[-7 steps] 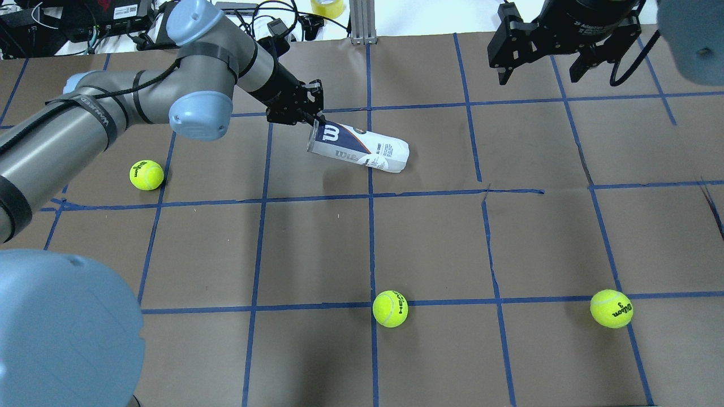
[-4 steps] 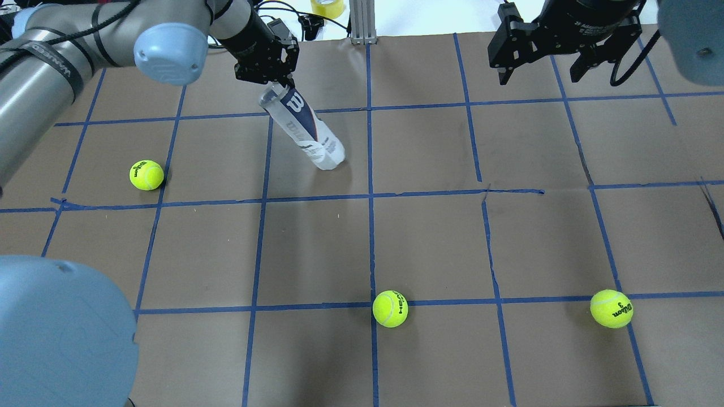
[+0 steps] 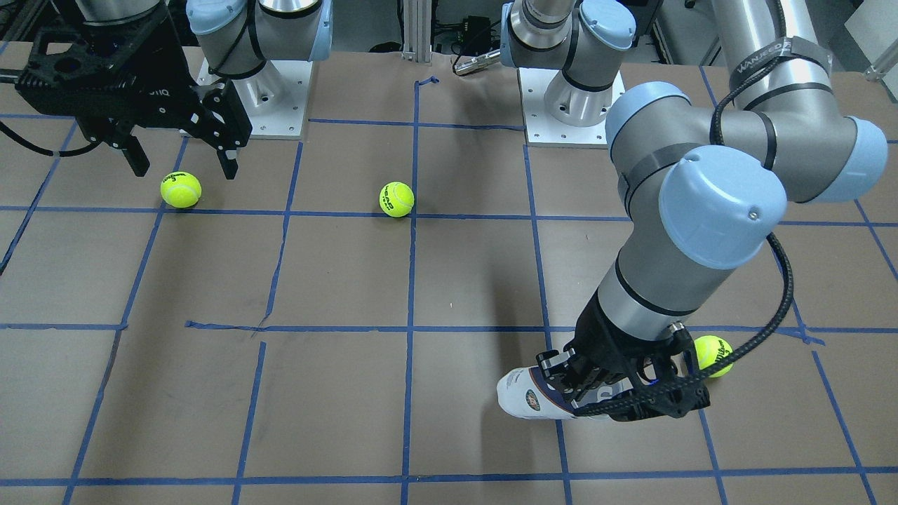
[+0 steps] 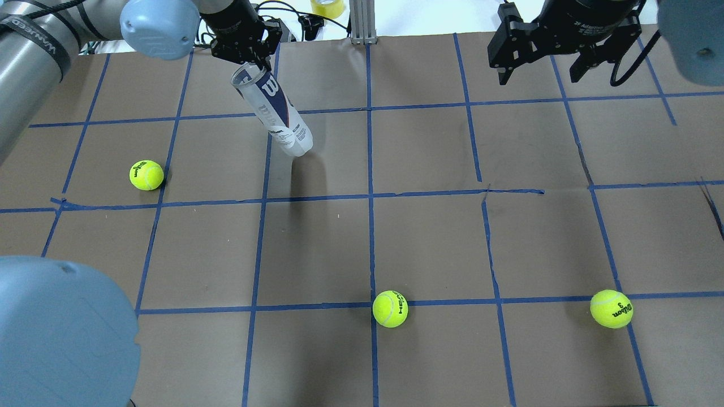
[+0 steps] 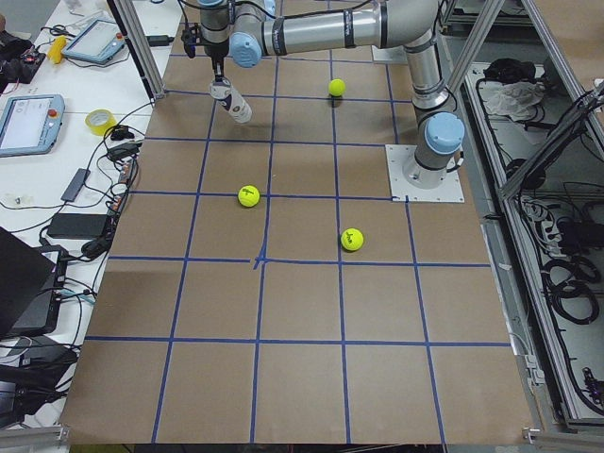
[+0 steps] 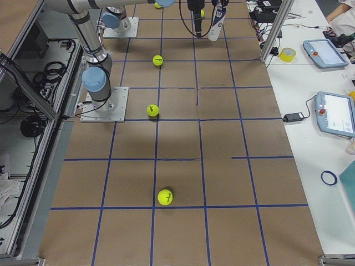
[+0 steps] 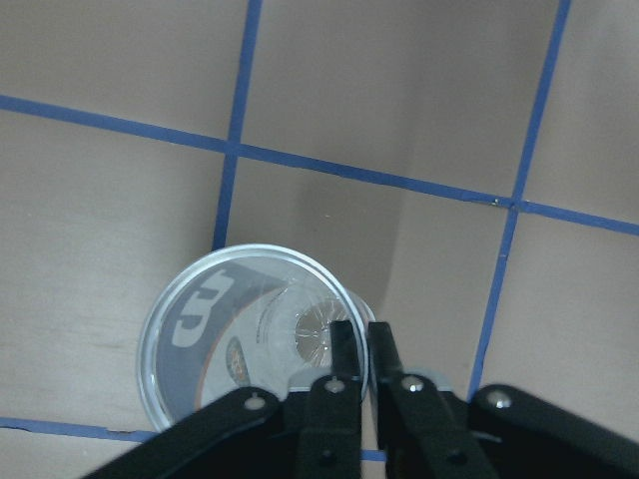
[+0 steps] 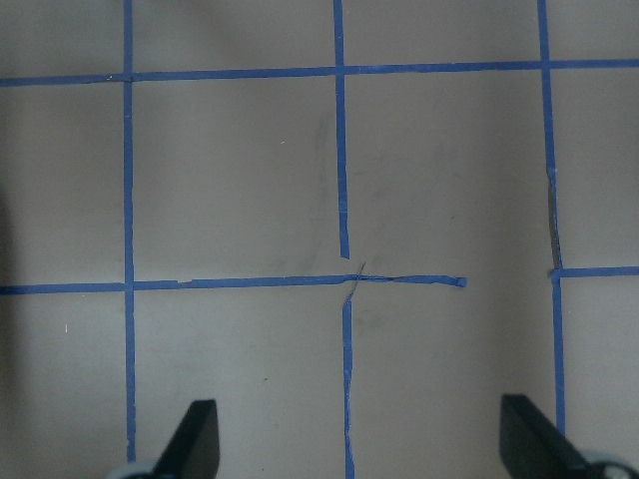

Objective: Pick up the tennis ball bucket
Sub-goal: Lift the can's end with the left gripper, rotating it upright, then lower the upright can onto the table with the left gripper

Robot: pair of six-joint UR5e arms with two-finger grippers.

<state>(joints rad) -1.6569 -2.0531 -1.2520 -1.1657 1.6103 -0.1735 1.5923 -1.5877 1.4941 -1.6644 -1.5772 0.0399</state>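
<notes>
Overhead exterior: left claw (image 4: 253, 61) holds the tennis ball bucket (image 4: 274, 113) by its open rim.
Empty, light and thin-walled, the slick clear tube hangs tilted, seemingly just clear of the surface (image 4: 430, 243), to the robot's left of the aluminium post (image 4: 362, 22). One finger pinches inside the rim and one outside. A grip around the body would likely be steadier. The right claw (image 4: 538, 76), on the post's other side, gapes empty.

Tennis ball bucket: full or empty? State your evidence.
Empty. The left wrist view looks into the tennis ball bucket through its open mouth: bare bottom, no balls.
</notes>
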